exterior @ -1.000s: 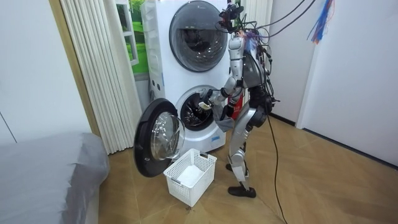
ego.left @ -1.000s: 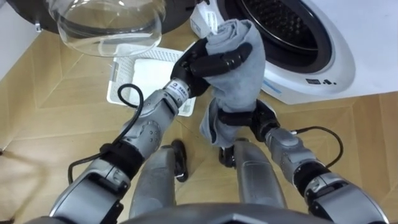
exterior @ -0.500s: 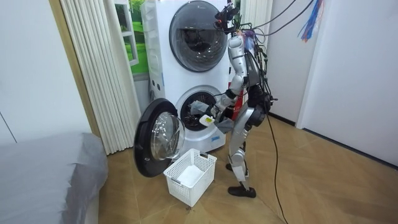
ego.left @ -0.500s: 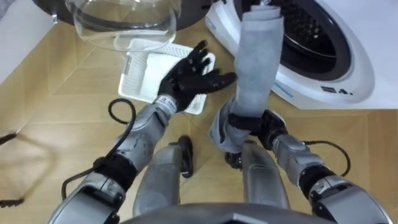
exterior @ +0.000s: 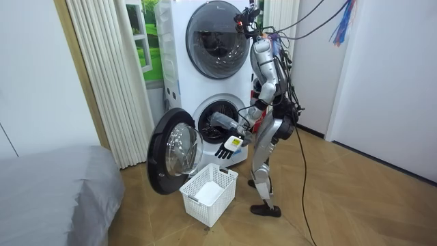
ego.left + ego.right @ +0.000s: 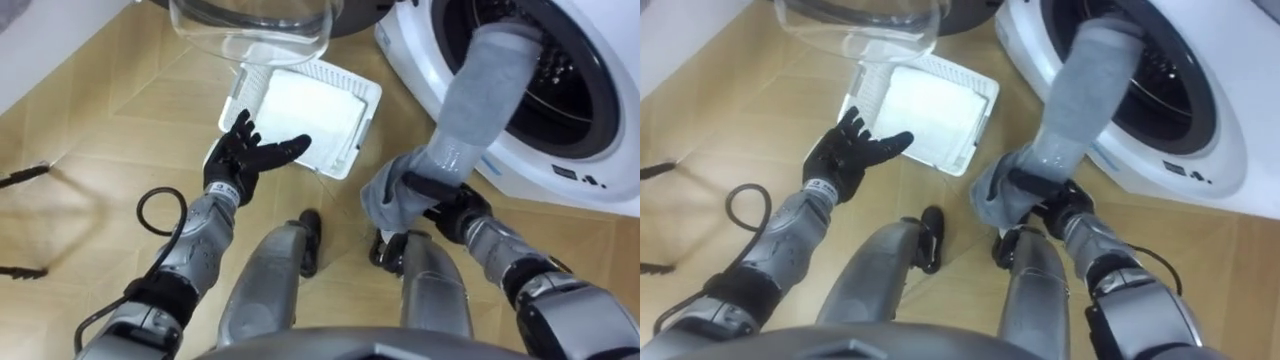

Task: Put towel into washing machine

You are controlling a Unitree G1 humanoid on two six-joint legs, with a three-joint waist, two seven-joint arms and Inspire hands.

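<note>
The right hand point(image 6: 440, 196) grasped the grey towel point(image 6: 478, 95) low down, its top end inside the washing machine point(image 6: 605, 150) drum. The left hand point(image 6: 245, 160) was released, fingers spread, beside the basket point(image 6: 366, 86).

The wood floor point(image 6: 90, 110) carries a white laundry basket point(image 6: 365, 125) at twelve o'clock. The washing machine point(image 6: 590, 150) stands on it at two o'clock.

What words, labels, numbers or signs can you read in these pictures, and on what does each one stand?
No text can be read here.
Washer: small dark marks on the white front below the door opening, too small to read.
Towel: no print shows.
Basket: no print shows.
</note>
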